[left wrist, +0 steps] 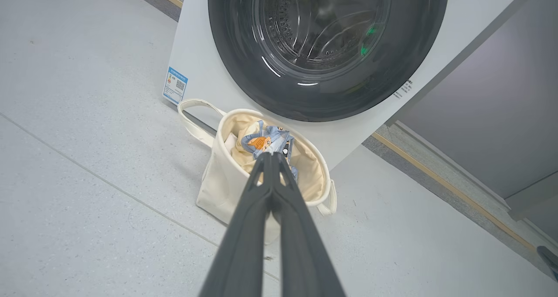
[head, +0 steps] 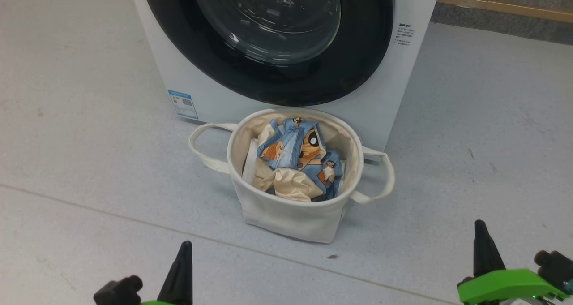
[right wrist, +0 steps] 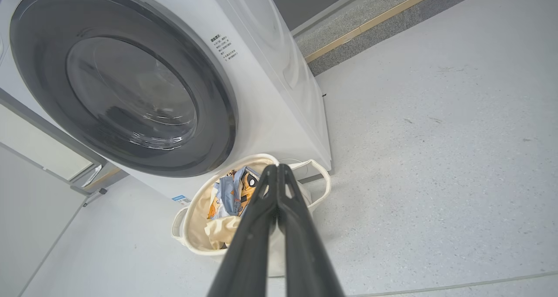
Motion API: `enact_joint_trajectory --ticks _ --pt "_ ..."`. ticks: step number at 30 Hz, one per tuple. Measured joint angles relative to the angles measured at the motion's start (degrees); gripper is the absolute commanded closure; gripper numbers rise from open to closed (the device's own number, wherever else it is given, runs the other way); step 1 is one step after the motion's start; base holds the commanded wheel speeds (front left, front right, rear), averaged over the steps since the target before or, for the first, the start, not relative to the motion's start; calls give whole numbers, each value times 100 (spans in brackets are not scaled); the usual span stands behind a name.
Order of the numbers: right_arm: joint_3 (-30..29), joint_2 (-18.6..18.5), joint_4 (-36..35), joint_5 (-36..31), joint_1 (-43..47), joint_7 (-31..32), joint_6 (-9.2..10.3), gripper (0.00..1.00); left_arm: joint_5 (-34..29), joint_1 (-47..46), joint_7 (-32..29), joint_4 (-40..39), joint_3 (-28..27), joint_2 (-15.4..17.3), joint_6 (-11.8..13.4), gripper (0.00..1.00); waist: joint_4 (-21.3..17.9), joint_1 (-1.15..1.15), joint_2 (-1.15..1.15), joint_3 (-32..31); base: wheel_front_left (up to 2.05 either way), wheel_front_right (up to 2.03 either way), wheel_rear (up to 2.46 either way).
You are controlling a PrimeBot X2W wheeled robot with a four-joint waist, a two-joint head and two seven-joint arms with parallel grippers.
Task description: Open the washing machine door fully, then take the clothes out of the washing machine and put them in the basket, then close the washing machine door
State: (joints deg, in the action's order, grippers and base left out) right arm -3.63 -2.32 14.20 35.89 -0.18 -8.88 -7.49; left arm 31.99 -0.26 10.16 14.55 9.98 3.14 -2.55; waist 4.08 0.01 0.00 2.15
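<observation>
The white washing machine stands ahead with its black-rimmed glass door flat against the front, closed. Against its base sits the cream basket, and the blue and cream clothes lie inside it. My left gripper is at the lower left, shut and empty, well short of the basket. My right gripper is at the lower right, shut and empty too. The left wrist view shows the door, the basket and the clothes beyond my left gripper. My right gripper is shut too.
Pale grey floor lies open on both sides of the basket. A wooden strip runs along the wall base at the back right. A blue label sticker marks the machine's lower left front.
</observation>
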Motion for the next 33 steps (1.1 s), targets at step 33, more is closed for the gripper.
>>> enact_joint_trajectory --ticks 33 --pt "-136 0 52 1962 -91 528 0 100 2202 -103 -457 29 -368 46 -156 100 -144 0 0 -69 0 0 0"
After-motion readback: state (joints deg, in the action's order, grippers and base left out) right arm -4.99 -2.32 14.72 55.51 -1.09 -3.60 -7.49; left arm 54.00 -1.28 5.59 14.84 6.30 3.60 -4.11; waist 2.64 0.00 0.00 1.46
